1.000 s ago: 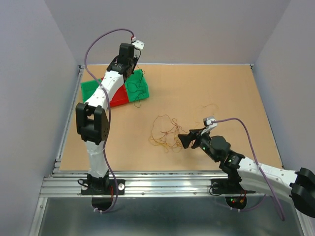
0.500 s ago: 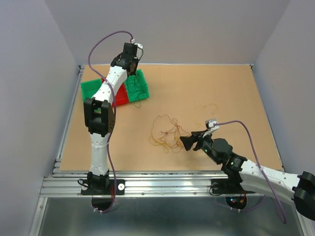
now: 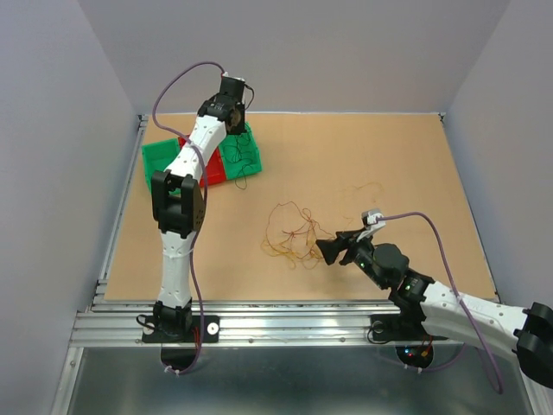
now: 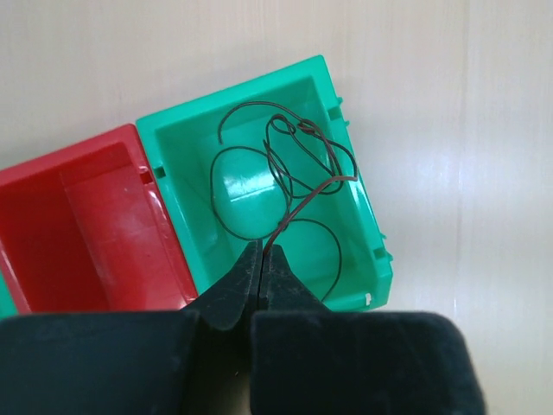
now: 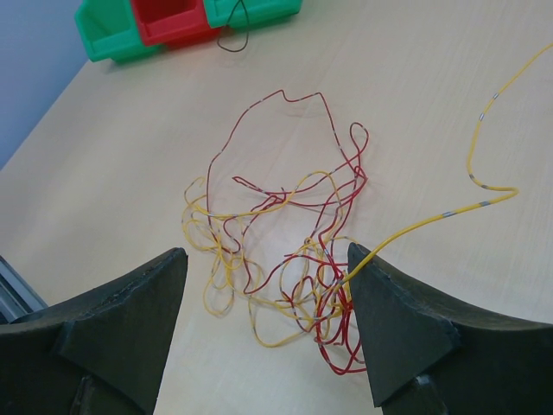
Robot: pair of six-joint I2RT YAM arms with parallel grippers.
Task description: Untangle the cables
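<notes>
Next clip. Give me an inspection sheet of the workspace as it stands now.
Surface: tan wooden table, smooth.
Job's things: red and yellow tangle mid-table, unsorted; yellow strand running out of it; dark wire coiled in the green bin.
Clutter: nothing seen; the red bin next to the green bin shows no wire.
Grippers: left pincer shut on the dark wire above the green bin; right pincer open at the tangle's near edge.
Cables: lilac cables run to both wrists.
Surroundings: plain walls on three sides; metal rail at the near edge.
</notes>
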